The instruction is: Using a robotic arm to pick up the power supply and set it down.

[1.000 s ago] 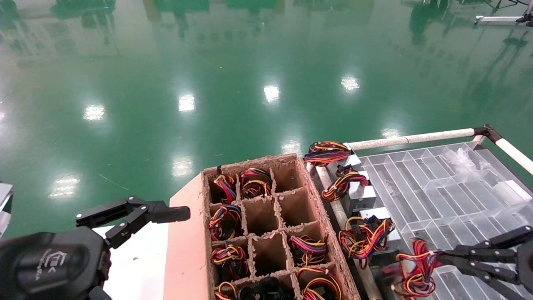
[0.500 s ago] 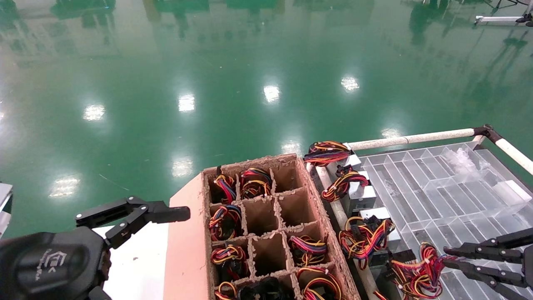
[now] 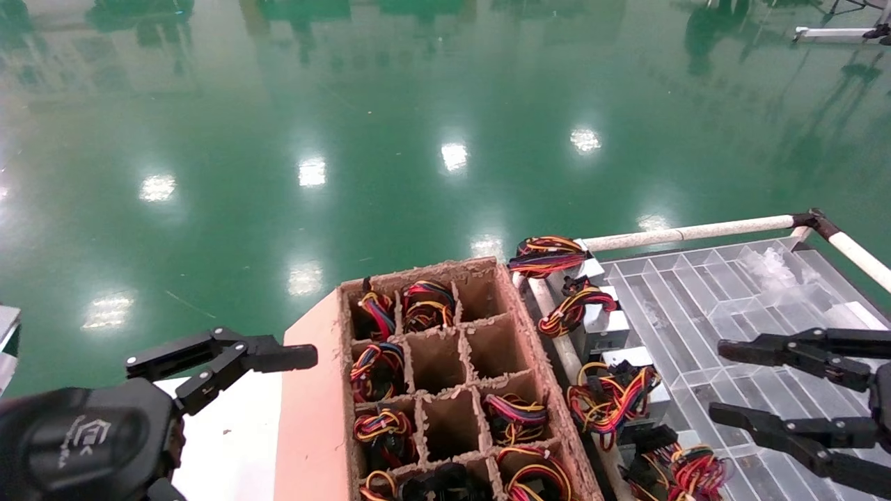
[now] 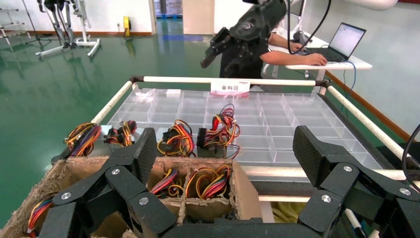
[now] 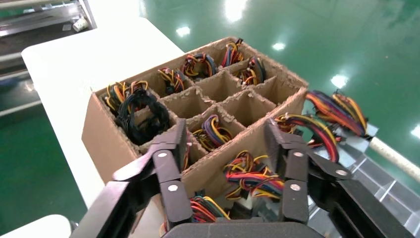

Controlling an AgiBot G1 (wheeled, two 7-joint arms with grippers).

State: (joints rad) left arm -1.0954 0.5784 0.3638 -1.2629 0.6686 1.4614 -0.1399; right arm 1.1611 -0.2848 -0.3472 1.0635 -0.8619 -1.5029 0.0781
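Having let go, right pincer (image 3: pixel 717 379) now spread, power supply (image 3: pixel 672 470) resting on clear tray (image 3: pixel 703 292).

Clearly a factory or robotics test hall: glossy green epoxy floor (image 3: pixel 390 125) mirroring ceiling lights. Cardboard divider box (image 3: pixel 445 376) of wired units beside a clear compartment tray (image 3: pixel 731 306), with a laptop (image 4: pixel 345 39) desk behind

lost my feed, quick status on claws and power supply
Right claw open, above the clear tray. Power supply released, at tray's near edge. Left claw open, parked beside carton. Nothing blocking.
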